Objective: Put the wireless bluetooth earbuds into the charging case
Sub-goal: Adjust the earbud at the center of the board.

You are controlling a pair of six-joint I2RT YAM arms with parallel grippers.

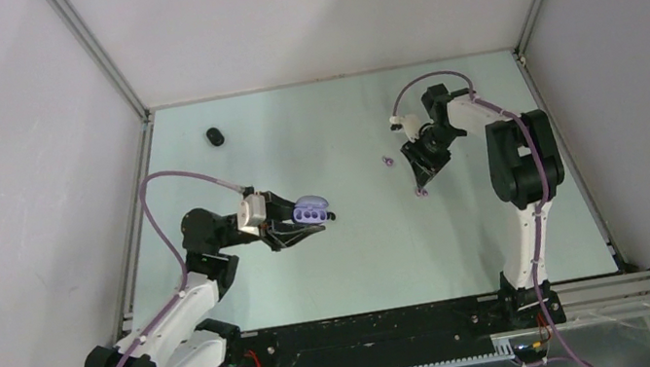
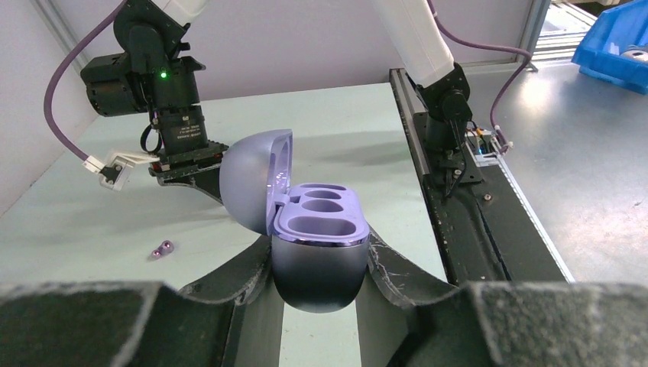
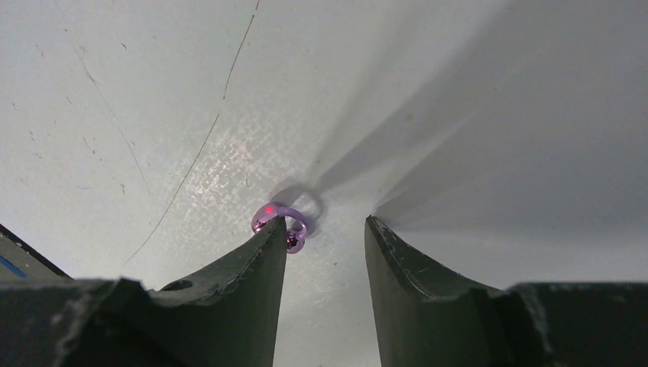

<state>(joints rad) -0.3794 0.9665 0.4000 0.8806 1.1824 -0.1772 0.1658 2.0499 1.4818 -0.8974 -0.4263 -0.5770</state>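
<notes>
My left gripper [image 1: 317,218] is shut on the pale purple charging case [image 1: 311,208] and holds it above the table. In the left wrist view the case [image 2: 317,264] sits between the fingers with its lid open and its sockets empty. My right gripper [image 1: 420,182] is open and points down at the table. In the right wrist view one purple earbud [image 3: 280,221] lies at the tip of the left finger, outside the gap of the gripper [image 3: 325,228]. A second purple earbud [image 1: 387,161] lies just left of it and also shows in the left wrist view [image 2: 161,249].
A small black lump [image 1: 215,137] lies at the far left of the table; I cannot tell what it is. Metal frame rails run along both sides. A blue bin [image 2: 615,46] stands off the table.
</notes>
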